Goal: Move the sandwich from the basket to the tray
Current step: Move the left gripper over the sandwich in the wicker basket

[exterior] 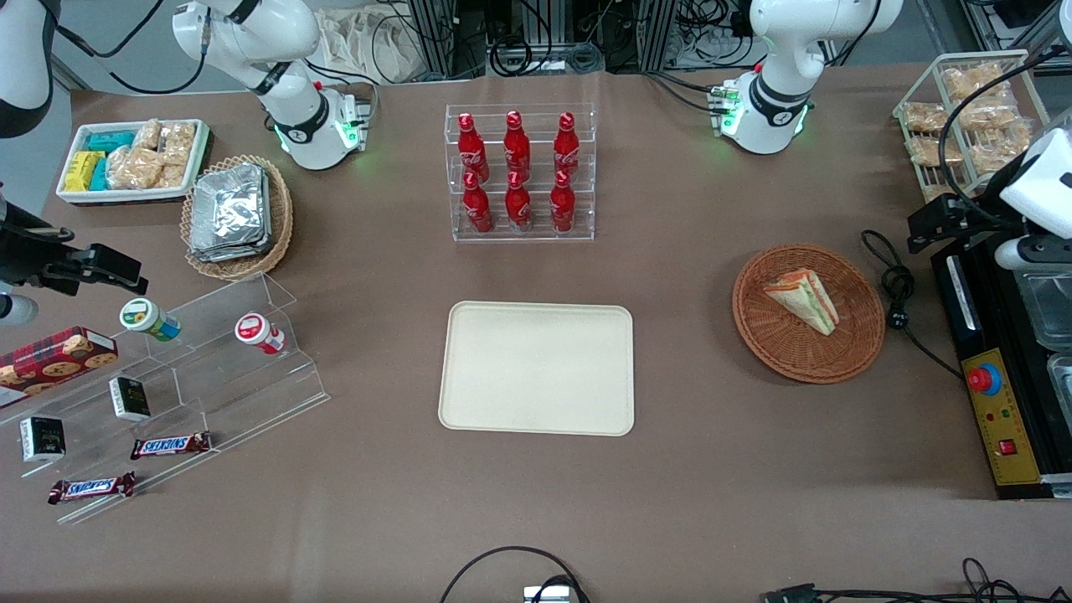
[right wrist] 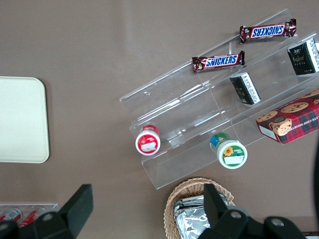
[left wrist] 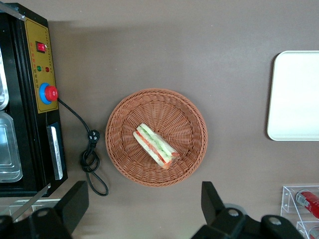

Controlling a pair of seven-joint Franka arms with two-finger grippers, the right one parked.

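Note:
The sandwich (exterior: 804,299) (left wrist: 155,145), a wrapped white-bread wedge with green and orange layers, lies in the round reddish-brown wicker basket (exterior: 775,347) (left wrist: 184,114). The cream tray (exterior: 536,368) (left wrist: 296,94) lies flat at the table's middle with nothing on it. My gripper (exterior: 931,224) (left wrist: 144,204) hangs high above the table, beside the basket toward the working arm's end. It is open, its black fingers (left wrist: 75,201) spread wide and holding nothing. Only bare table shows between them, just off the basket's rim.
A black control box with a red button (exterior: 984,378) (left wrist: 48,93) and a coiled cable (exterior: 896,289) (left wrist: 92,157) lie beside the basket. A clear rack of red bottles (exterior: 519,172) stands farther from the front camera than the tray. A wire rack of snacks (exterior: 971,117) is near the arm's base.

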